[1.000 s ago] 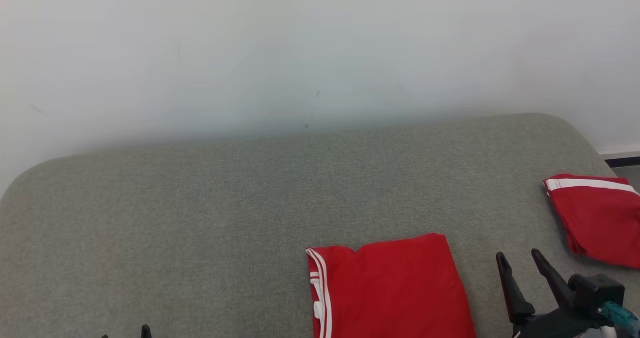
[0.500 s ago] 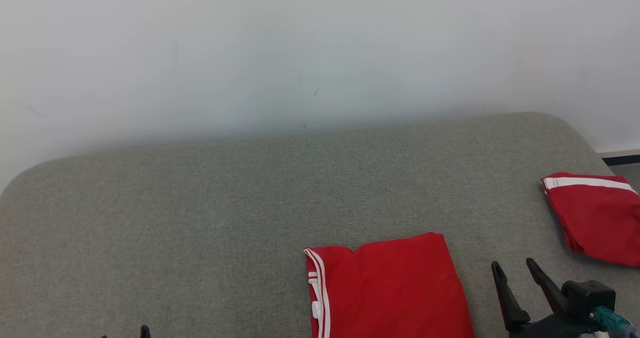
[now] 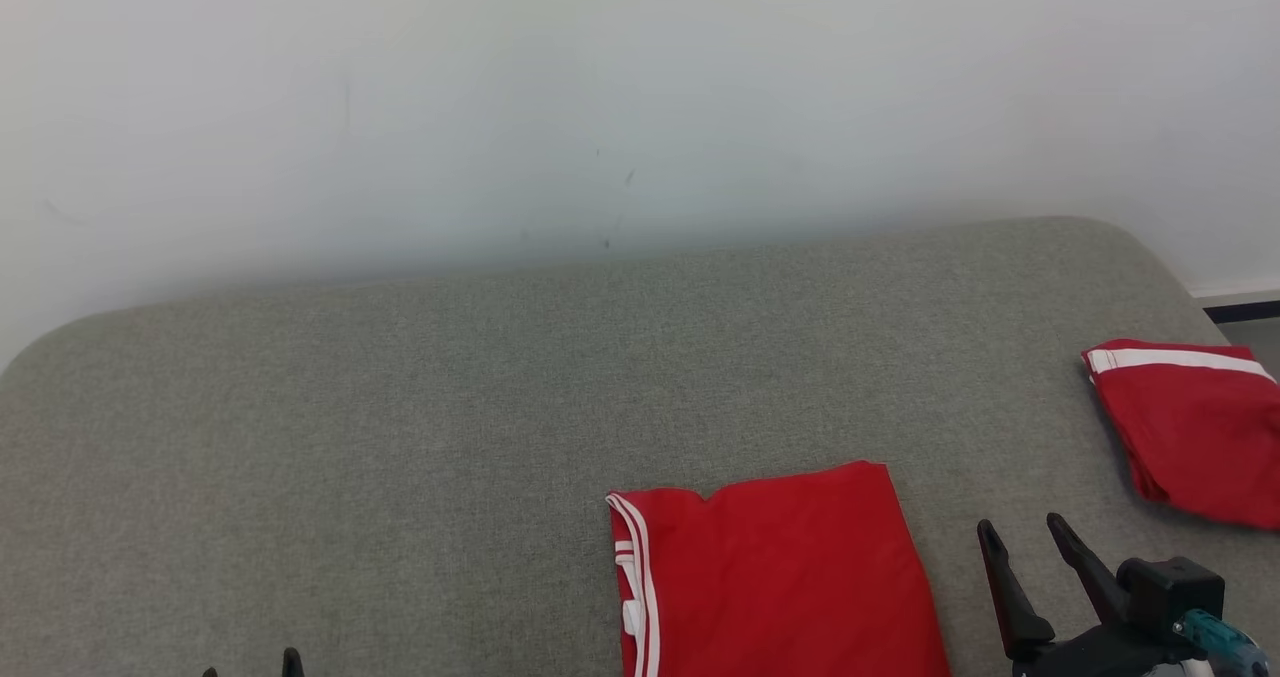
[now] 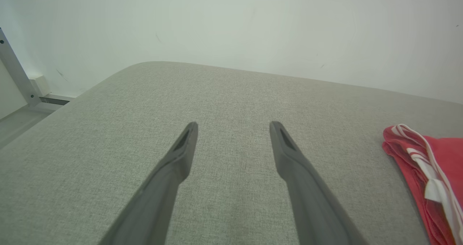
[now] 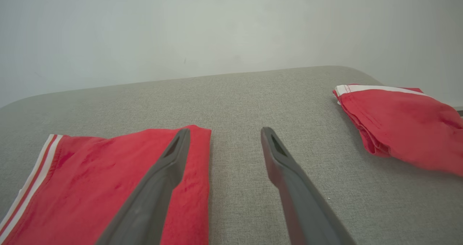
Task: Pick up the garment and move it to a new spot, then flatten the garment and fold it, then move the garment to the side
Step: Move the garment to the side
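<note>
A folded red garment (image 3: 780,577) with white stripes along its left edge lies flat at the near middle of the grey cushioned surface (image 3: 450,407). My right gripper (image 3: 1020,524) stands open just right of it, holding nothing. In the right wrist view its left finger hangs over the garment's (image 5: 90,187) right edge, and the right gripper (image 5: 225,130) is empty. The tips of my left gripper (image 3: 250,665) peek in at the bottom left. In the left wrist view the left gripper (image 4: 234,123) is open over bare cushion, with the garment (image 4: 434,176) off to its right.
A second folded red garment (image 3: 1190,427) with a white band lies near the cushion's right edge, also seen as the red bundle (image 5: 398,125) in the right wrist view. A pale wall (image 3: 600,107) rises behind the cushion. A metal frame (image 4: 14,71) stands at the far left.
My right gripper has barely moved. The whole head picture has shifted slightly, so the camera moved. The garments lie as before.
</note>
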